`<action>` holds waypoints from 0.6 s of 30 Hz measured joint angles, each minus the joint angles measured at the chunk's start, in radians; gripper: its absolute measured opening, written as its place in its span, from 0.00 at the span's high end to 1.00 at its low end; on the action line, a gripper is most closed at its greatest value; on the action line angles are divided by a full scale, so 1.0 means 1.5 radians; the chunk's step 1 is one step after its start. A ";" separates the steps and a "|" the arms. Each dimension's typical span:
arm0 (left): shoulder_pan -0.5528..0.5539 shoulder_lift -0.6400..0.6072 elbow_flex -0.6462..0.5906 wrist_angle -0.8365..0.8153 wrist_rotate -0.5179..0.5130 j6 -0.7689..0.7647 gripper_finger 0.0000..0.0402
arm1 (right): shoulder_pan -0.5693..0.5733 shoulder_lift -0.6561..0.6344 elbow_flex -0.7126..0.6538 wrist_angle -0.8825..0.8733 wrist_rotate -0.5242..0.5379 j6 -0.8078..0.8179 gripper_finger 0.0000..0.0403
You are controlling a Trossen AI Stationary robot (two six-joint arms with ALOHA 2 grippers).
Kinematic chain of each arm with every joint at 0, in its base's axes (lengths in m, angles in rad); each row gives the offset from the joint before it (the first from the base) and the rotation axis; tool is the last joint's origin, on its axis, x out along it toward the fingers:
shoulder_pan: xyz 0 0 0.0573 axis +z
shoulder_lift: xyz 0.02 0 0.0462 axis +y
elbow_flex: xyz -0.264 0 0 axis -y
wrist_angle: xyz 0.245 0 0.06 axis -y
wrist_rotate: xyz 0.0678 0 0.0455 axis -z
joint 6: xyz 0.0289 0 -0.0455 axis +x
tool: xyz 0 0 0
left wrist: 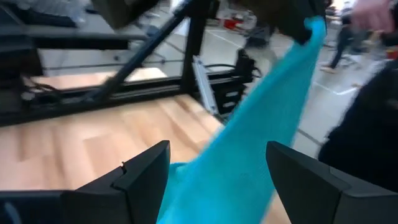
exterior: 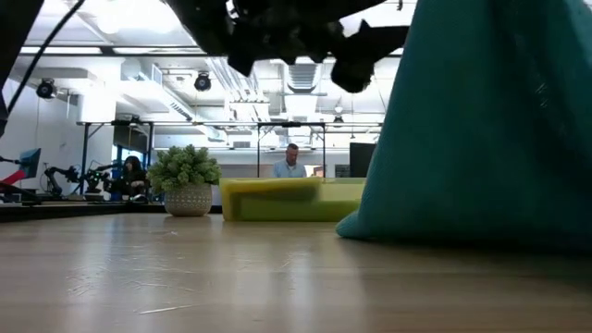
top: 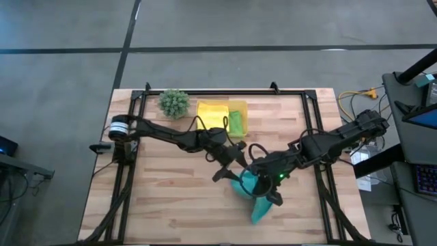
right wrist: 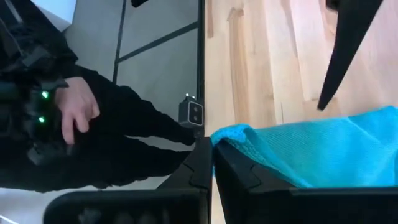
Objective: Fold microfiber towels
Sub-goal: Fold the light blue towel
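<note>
The teal towel [top: 251,195] hangs near the table's middle front, and its lower end [exterior: 370,229] rests on the wood. My right gripper [top: 269,194] is shut on its upper part. My left gripper [top: 231,168] is open beside it. In the left wrist view its fingers stand on either side of the hanging towel [left wrist: 249,155]; whether they touch it I cannot tell. A yellow towel [top: 212,113] and a lime green towel [top: 237,124] lie in the yellow tray [top: 239,104] at the far side. My right gripper pinches a folded edge of the teal towel [right wrist: 233,138] between its two shut fingers. The same held end shows high up in the left wrist view [left wrist: 313,30]. The towel hangs slanting below the hold, with its lower end on the table.
A small green plant in a pot [top: 174,102] stands at the far left, next to the tray. A black frame [top: 218,91] runs around the table's edges. Bare wood lies to the left and right of the towel. A person's hand [right wrist: 78,112] shows beyond the table's edge.
</note>
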 joint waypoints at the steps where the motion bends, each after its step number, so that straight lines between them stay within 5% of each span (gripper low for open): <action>1: 0.000 0.006 0.007 -0.005 0.016 -0.009 0.37 | 0.001 0.000 0.003 0.000 0.000 -0.002 0.98; 9: -0.002 0.090 0.108 0.000 0.140 -0.093 0.37 | 0.009 0.000 0.040 -0.055 -0.005 -0.030 0.98; 18: -0.017 0.151 0.245 0.024 0.161 -0.104 0.37 | 0.033 0.000 0.120 -0.136 -0.053 -0.019 0.98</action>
